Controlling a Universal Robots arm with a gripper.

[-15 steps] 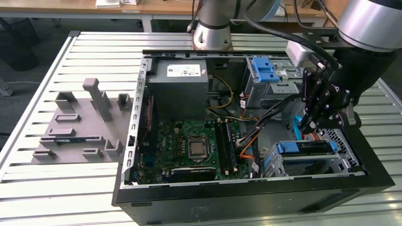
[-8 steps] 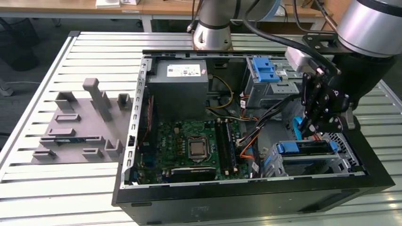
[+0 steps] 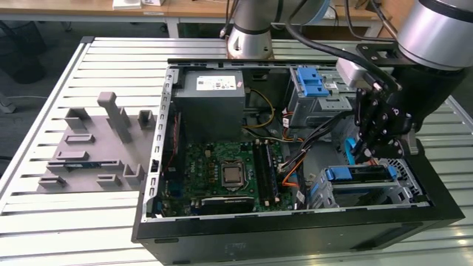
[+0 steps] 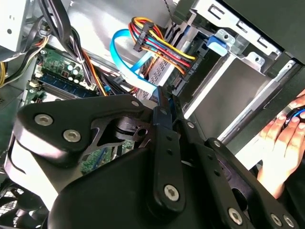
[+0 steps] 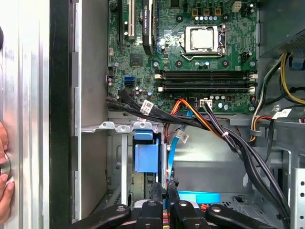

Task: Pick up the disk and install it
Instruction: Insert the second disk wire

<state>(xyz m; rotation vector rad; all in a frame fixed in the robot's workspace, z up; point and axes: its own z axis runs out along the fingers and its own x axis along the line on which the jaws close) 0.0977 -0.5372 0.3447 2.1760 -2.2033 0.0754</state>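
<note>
In the exterior view the gripper point(image 3: 367, 157) hangs inside the open computer case point(image 3: 296, 221), at about two o'clock from the motherboard point(image 3: 221, 172), just above the drive bay where the disk point(image 3: 362, 174) sits with its blue carrier handle facing up. In the second wrist view the fingers point(image 4: 164, 119) look pressed together with the end of the flat blue cable between them; a person's hand point(image 4: 281, 138) rests at three o'clock outside the case. In the first wrist view the fingers stand clenched at six o'clock beside the blue carrier tab point(image 5: 145, 157) in the bay. To seat it well, I judge the push should stay square to the bay rails and clear of the loose cables point(image 5: 228, 138)
</note>
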